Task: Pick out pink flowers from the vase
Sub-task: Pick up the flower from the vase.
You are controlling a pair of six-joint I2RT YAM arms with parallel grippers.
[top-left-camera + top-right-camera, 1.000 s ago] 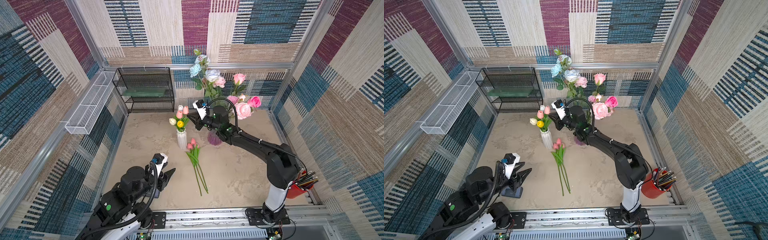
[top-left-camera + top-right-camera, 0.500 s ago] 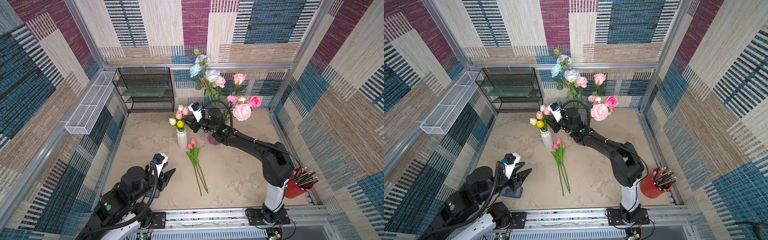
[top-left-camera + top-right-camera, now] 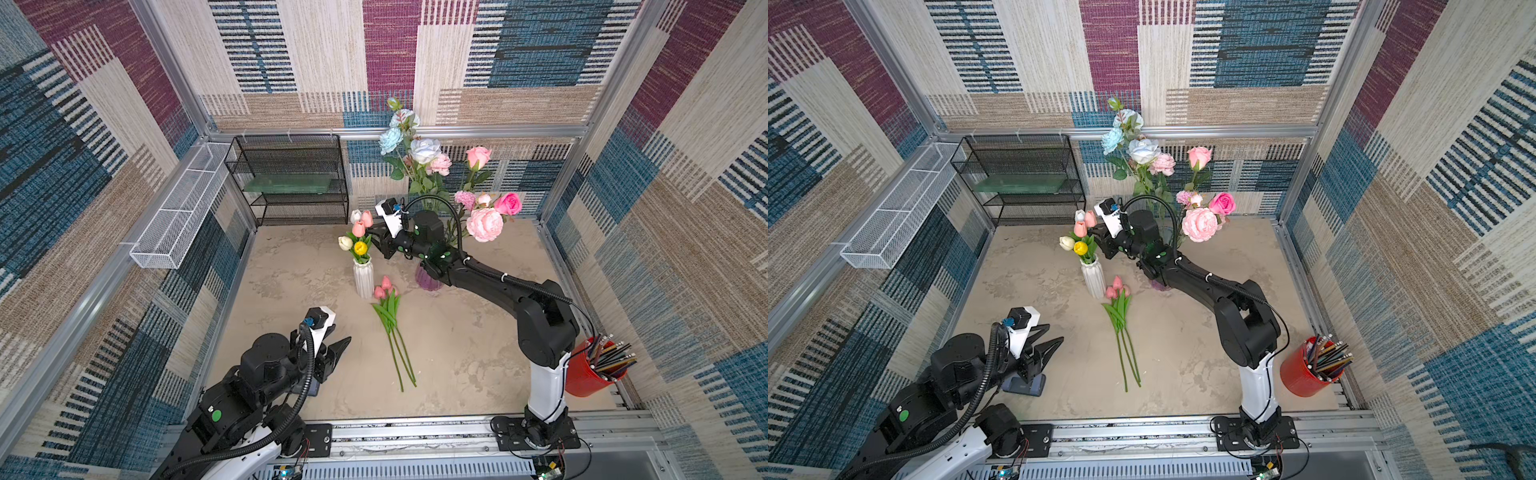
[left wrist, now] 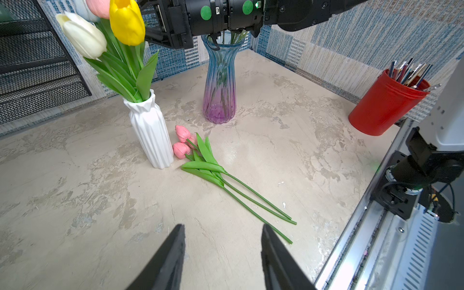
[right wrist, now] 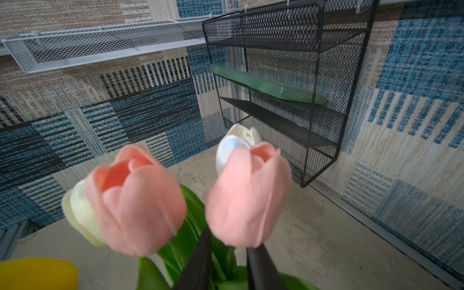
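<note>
A white ribbed vase (image 3: 363, 282) holds white, yellow and two pink tulips (image 3: 358, 228). My right gripper (image 3: 372, 235) reaches into this bunch. In the right wrist view it (image 5: 233, 238) is open, its fingers (image 5: 203, 253) just under one pink tulip head (image 5: 247, 193), with green stem and leaves in the gap. Another pink tulip (image 5: 135, 200) stands beside it. Three pink tulips (image 3: 384, 286) lie on the table by the vase. A glass vase (image 4: 221, 82) behind holds large pink flowers (image 3: 484, 224) and pale blue and white roses. My left gripper (image 4: 223, 227) hovers open and empty near the front left.
A black mesh shelf (image 3: 291, 178) stands at the back left, with a white wire basket (image 3: 178, 208) on the left wall. A red cup of pencils (image 3: 590, 370) sits front right. A small dark device (image 3: 1023, 384) lies under my left arm.
My right gripper has moved slightly left beside the tulips in the white vase, and its jaws have opened. The left arm has not moved.
</note>
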